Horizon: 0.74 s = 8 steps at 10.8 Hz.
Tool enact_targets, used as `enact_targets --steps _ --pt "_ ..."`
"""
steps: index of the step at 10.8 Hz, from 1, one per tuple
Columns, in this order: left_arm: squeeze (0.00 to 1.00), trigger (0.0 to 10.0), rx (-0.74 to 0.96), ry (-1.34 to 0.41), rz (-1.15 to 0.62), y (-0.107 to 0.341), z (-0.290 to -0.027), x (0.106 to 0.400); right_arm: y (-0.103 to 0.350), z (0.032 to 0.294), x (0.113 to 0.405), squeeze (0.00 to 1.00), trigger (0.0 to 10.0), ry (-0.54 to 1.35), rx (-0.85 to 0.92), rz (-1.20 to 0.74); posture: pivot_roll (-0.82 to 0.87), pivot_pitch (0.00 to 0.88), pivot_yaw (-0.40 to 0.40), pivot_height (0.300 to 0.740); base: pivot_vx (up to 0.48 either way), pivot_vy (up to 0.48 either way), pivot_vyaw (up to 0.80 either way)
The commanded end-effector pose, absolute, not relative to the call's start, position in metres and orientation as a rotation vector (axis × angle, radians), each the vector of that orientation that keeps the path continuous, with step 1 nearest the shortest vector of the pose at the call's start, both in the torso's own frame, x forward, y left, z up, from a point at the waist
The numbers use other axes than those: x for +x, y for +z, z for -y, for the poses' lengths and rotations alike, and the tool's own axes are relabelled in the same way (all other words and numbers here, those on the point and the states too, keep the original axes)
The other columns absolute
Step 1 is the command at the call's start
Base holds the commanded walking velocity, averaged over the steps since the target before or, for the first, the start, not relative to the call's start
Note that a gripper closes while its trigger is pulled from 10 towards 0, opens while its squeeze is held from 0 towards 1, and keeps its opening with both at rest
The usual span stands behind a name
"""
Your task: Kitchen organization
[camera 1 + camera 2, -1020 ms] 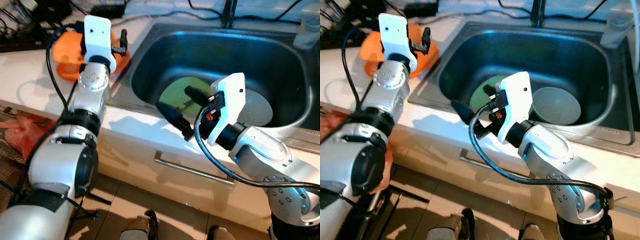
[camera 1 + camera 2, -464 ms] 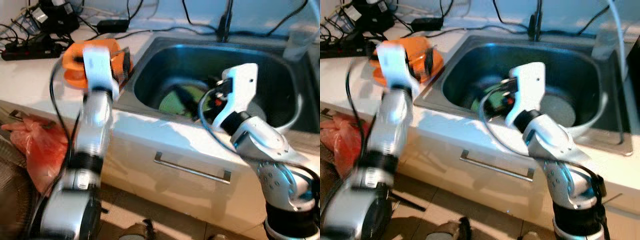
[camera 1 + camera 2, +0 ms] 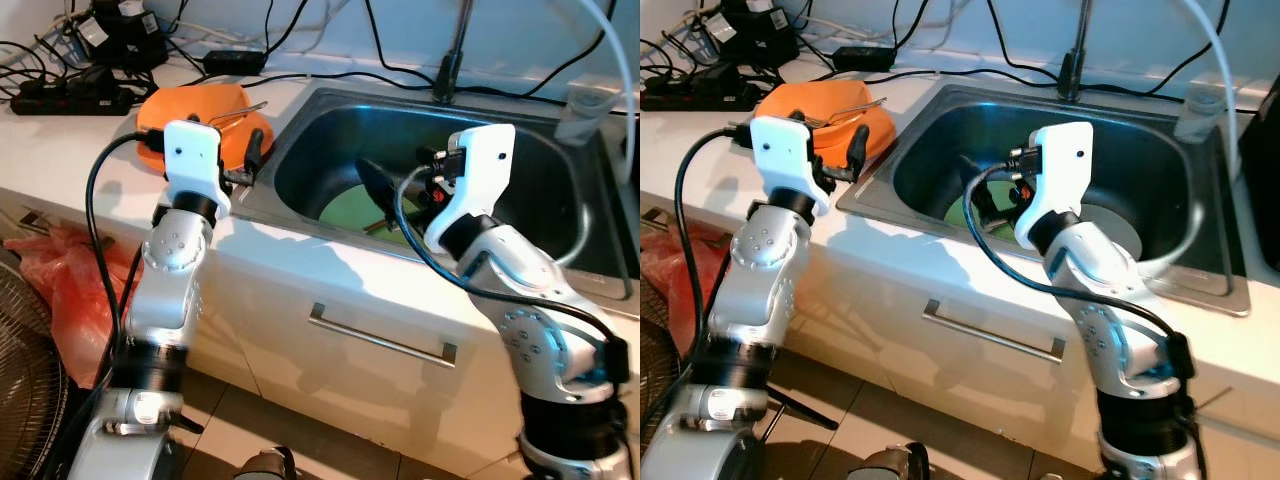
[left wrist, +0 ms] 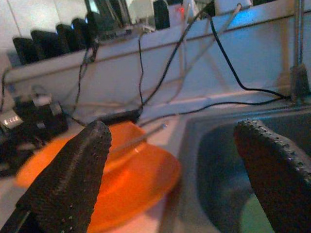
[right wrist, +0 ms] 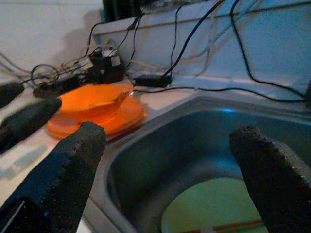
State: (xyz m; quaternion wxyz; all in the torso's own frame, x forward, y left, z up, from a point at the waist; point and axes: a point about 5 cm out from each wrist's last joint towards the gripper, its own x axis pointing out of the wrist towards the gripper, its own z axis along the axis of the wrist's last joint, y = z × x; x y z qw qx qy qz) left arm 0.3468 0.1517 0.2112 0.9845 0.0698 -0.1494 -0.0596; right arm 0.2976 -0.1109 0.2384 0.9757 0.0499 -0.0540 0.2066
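An orange bowl [image 3: 195, 105] with a metal utensil in it sits on an orange plate [image 4: 131, 179] on the white counter, left of the steel sink [image 3: 330, 130]. In the sink lie a green plate [image 3: 358, 210], brown chopsticks [image 5: 218, 227] and a grey dish [image 3: 1125, 240]. My left gripper [image 3: 248, 160] hovers open at the sink's left rim, beside the orange plate, holding nothing. My right gripper [image 3: 400, 185] hangs open above the green plate, higher than the sink's rim, also with nothing in it.
A tap [image 3: 450, 60] stands behind the sink and a clear cup [image 3: 580, 110] at its back right. Power strips and cables [image 3: 70, 100] crowd the counter's back left. Below are a drawer handle [image 3: 380, 340], a red bag [image 3: 70, 290] and a fan [image 3: 25, 400].
The whole view has pulled back and shifted. My right gripper has gone from the sink's front edge to over the green plate. My left gripper stays by the orange dishes.
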Motion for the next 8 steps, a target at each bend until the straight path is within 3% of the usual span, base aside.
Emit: enact_targets --steps 1,4,5,7,8 --pt "0.00 10.0 0.127 -0.112 0.278 0.209 -0.148 0.344 0.241 0.111 0.300 0.00 10.0 0.391 0.105 0.128 0.02 0.033 0.070 0.740 0.000 0.000 0.00" --pt "0.00 10.0 0.035 -0.067 0.211 0.197 -0.142 0.341 0.238 0.116 0.301 0.00 10.0 0.335 0.116 0.131 0.02 0.030 0.076 0.740 0.000 0.000 0.00" --pt "1.00 10.0 0.010 -0.054 0.185 0.194 -0.145 0.339 0.235 0.120 0.302 0.00 10.0 0.306 0.117 0.132 0.02 0.030 0.076 0.740 0.000 0.000 0.00" --pt "1.00 10.0 0.021 -0.035 0.147 0.189 -0.153 0.339 0.231 0.124 0.302 0.00 10.0 0.279 0.123 0.123 0.01 0.030 0.075 0.740 0.000 0.000 -0.77" --pt "0.46 10.0 0.005 -0.037 0.137 0.192 -0.149 0.342 0.231 0.125 0.301 0.00 10.0 0.268 0.124 0.131 0.01 0.029 0.076 0.740 0.000 0.341 0.00"
